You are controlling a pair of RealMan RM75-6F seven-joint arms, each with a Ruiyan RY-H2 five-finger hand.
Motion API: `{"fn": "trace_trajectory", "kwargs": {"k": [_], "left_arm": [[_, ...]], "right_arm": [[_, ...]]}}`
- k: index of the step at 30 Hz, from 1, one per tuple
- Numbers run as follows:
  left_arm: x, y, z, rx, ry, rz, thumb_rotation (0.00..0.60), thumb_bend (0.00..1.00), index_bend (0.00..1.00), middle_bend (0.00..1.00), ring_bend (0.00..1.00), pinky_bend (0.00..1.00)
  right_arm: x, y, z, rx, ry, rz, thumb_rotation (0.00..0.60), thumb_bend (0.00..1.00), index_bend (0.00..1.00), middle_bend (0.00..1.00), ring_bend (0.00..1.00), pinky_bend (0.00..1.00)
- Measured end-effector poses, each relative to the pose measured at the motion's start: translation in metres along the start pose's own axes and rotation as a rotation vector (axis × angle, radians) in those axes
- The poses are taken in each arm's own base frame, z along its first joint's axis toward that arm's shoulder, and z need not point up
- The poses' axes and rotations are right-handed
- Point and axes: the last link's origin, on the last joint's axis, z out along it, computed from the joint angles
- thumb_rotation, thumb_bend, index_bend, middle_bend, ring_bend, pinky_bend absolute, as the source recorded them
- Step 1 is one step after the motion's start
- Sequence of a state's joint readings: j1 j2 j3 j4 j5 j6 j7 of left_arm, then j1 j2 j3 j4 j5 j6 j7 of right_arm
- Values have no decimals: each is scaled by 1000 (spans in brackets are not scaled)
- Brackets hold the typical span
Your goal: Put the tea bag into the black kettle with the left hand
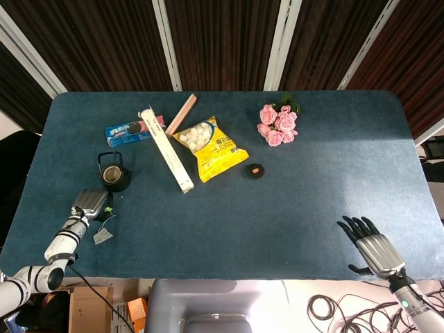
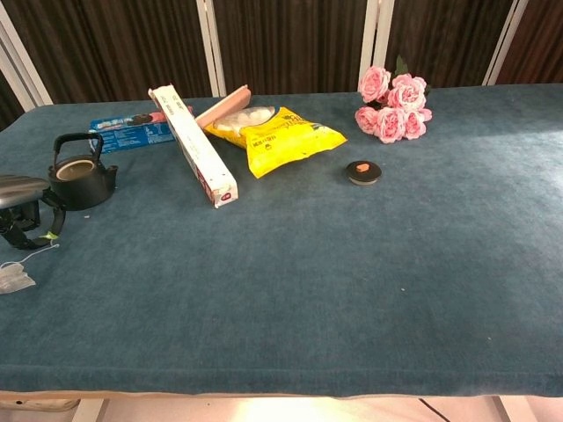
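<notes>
1. My left robot hand (image 1: 90, 202) sits low over the counter (image 1: 291, 201), just in front of the black kettle (image 1: 113, 173). I keep it there because the tea bag's green tag (image 2: 48, 236) and string are right under its fingers.
2. The tea bag (image 1: 103, 237) itself lies flat on the counter, just nearer me than the hand and apart from the kettle. From the chest view the fingers look curled onto the tag, but the pinch is at the frame edge and I cannot tell if it is secure.
3. The kettle stands upright with its handle raised and its mouth uncovered; its lid (image 1: 256, 171) rests well away at mid-counter, so the opening is free for the drop.
4. My right robot hand (image 1: 369, 244) rests at the near right edge, fingers spread, holding nothing, parked clear of the job.
5. A long carton (image 1: 166, 150), a yellow snack bag (image 1: 209, 148), a blue biscuit pack (image 1: 132, 130) and pink roses (image 1: 278, 125) lie further back.
6. The counter wears dark blue cloth; dark slatted panels with pale strips stand behind.
</notes>
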State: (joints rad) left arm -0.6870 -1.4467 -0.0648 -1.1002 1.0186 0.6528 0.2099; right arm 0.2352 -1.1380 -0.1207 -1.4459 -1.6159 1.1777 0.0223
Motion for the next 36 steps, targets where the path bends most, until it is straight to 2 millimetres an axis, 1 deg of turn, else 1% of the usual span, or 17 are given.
{"fn": "trace_trajectory", "kwargs": {"k": [4, 8, 12, 19, 25, 29, 33, 36], "left_arm": [[-1, -1, 0, 0, -2, 3, 600, 432, 622, 996, 945, 1000], [-1, -2, -1, 0, -3, 3, 600, 476, 643, 996, 945, 1000], [1, -2, -2, -4, 5, 6, 600, 484, 653, 996, 945, 1000], [8, 0, -7, -23, 44, 2, 600, 485, 670, 996, 945, 1000], [15, -1, -11, -35, 85, 8, 600, 530, 689, 996, 945, 1000], [18, 0, -15, -45, 98, 10, 600, 533, 689, 996, 945, 1000], [26, 4, -20, -66, 132, 2, 600, 533, 689, 996, 945, 1000], [41, 6, -26, -81, 182, -11, 600, 529, 689, 996, 945, 1000]], "right_arm": [[0, 0, 0, 0, 1, 0, 600, 107, 0, 0, 0, 0], [0, 0, 0, 0, -1, -1, 600, 107, 0, 0, 0, 0], [0, 0, 0, 0, -1, -2, 600, 107, 0, 0, 0, 0], [0, -1, 0, 1, -4, -2, 600, 107, 0, 0, 0, 0], [0, -1, 0, 2, -4, -2, 600, 107, 0, 0, 0, 0], [0, -1, 0, 1, -5, -2, 600, 107, 0, 0, 0, 0], [0, -1, 0, 1, -7, 0, 600, 107, 0, 0, 0, 0], [0, -1, 1, 3, -7, 1, 600, 108, 0, 0, 0, 0]]}}
